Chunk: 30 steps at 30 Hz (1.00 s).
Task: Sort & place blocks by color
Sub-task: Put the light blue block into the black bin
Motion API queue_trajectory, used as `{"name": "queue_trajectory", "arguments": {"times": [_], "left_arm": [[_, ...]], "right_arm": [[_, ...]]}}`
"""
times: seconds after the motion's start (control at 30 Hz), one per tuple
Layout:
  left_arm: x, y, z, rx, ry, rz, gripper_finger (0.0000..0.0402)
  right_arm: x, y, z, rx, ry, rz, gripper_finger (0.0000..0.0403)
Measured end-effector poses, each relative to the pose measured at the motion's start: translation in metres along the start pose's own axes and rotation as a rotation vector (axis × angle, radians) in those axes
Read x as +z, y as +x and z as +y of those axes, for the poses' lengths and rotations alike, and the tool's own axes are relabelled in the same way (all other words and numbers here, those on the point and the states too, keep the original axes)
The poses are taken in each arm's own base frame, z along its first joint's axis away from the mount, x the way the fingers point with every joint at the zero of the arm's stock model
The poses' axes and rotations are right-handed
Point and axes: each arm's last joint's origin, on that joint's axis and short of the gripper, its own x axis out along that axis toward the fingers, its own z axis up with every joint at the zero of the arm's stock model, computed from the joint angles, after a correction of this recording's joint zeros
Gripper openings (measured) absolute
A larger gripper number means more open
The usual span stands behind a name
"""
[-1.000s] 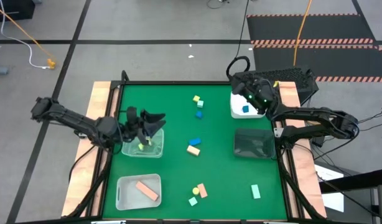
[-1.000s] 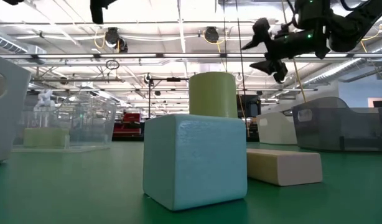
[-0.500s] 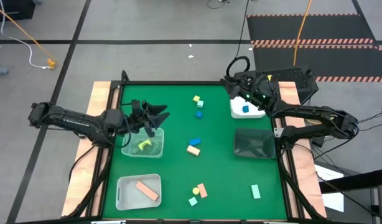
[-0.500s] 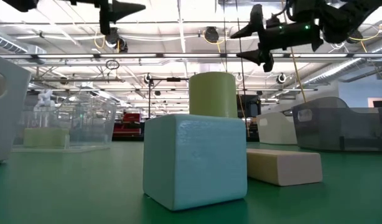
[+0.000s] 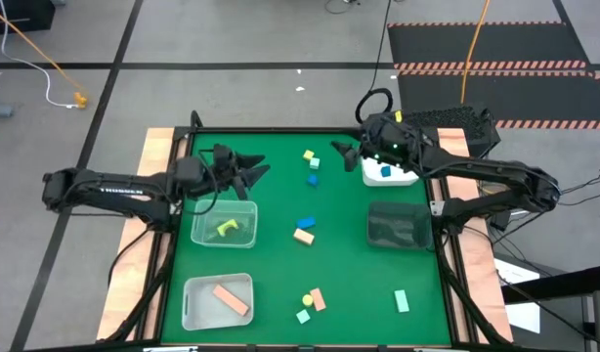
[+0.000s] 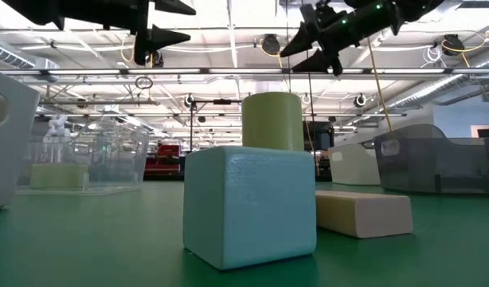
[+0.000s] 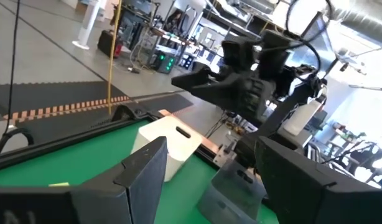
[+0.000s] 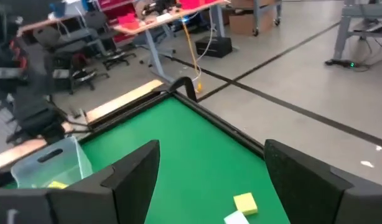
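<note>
Clear tub (image 5: 224, 224) holds yellow arch (image 5: 228, 228) — grey tub (image 5: 217, 301), peach bar (image 5: 232, 298).

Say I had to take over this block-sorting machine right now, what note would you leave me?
Left claw: open, empty, above the clear tub.
Right claw: open, empty, beside the white tub.
Done: yellow arch in the clear tub, orange bar in the grey tub, blue block in the white tub.
Left: dark tub looks empty; about nine loose blocks on the green mat, including a mint bar.
</note>
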Motion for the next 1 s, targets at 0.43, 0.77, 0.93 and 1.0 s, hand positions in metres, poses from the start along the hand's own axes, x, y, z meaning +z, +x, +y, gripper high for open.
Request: {"name": "queue_trajectory", "arguments": {"times": [0.43,0.77,0.93,1.0], "left_arm": [[0.008,0.003,0.014,-0.009,-0.012,0.001,0.0244],[0.01,0.004,0.019,0.013,-0.022,-0.012,0.0243],[0.012,0.004,0.022,0.027,-0.054,-0.024,0.0243],[0.013,0.004,0.023,0.031,-0.066,-0.026,0.0243]], "right_arm": [[-0.046,0.057,0.026,0.023,-0.014,0.11,0.0279],[-0.072,0.087,0.033,0.023,-0.144,0.191,0.0279],[-0.079,0.109,0.027,-0.018,-0.211,0.294,0.0279],[-0.081,0.115,0.022,-0.046,-0.219,0.35,0.0279]]}}
